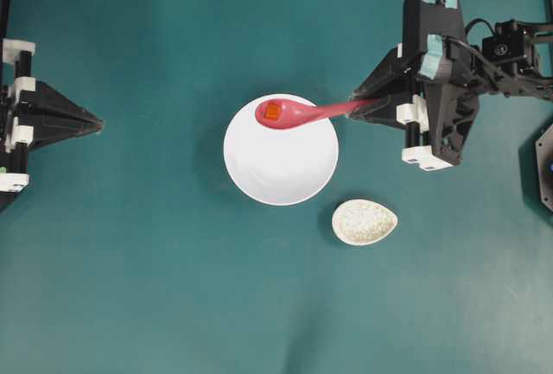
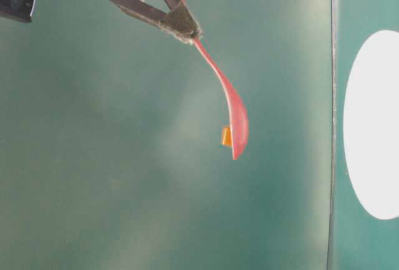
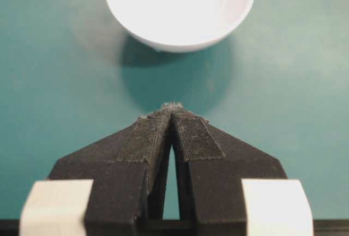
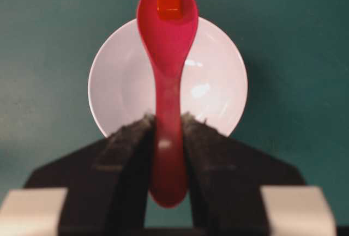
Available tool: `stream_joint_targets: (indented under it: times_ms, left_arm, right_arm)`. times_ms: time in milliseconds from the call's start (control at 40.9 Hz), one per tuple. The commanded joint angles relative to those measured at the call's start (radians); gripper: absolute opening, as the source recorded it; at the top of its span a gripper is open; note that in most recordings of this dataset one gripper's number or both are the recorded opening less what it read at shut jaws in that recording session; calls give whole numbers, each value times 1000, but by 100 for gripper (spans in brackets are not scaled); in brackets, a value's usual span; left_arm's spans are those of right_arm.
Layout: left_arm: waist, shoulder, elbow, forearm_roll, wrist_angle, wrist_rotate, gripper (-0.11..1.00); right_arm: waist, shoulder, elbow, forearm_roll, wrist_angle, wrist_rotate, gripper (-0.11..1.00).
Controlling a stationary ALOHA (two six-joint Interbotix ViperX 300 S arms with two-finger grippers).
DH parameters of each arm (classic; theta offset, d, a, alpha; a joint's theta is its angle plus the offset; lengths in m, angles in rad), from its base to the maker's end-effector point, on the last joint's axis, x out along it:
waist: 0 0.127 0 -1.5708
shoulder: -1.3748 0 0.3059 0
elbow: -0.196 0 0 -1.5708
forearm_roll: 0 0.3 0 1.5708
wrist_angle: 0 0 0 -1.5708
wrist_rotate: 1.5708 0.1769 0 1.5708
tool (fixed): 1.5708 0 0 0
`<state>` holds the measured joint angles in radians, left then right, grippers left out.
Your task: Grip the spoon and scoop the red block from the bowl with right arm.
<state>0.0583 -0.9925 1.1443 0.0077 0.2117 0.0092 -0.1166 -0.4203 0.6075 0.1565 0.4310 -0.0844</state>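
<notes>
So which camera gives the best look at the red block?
The right wrist view: the red block sits close, unobstructed, in the spoon. The overhead shows it smaller. The table-level view shows only an edge. The left wrist view misses it.

the spoon [image 4: 167, 72] i hold looks glossy, smooth plastic; the bowl [image 4: 218, 89] shiny and glazed; my right gripper [image 4: 167, 132] pads fuzzy, rough; the table [image 1: 130, 262] matt.
</notes>
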Motion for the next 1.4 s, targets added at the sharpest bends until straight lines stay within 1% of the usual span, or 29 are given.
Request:
stream_joint_targets:
  times_ms: [0,367,1224,1371]
  left_arm:
    - [-2,6,-31,2,-3,3,0]
    - [-2,9,-29,3,21,5,0]
    - [-2,12,-29,3,18,3,0]
    - [-2,14,-29,3,18,5,0]
  right_arm:
    - [2,-20,-28,-2,-14,-6,25]
    - [2,-18,-28,-3,-17,-6,25]
    - [2,-20,-26,-8,-9,3,25]
    - [2,-20,-26,-15,-8,2,25]
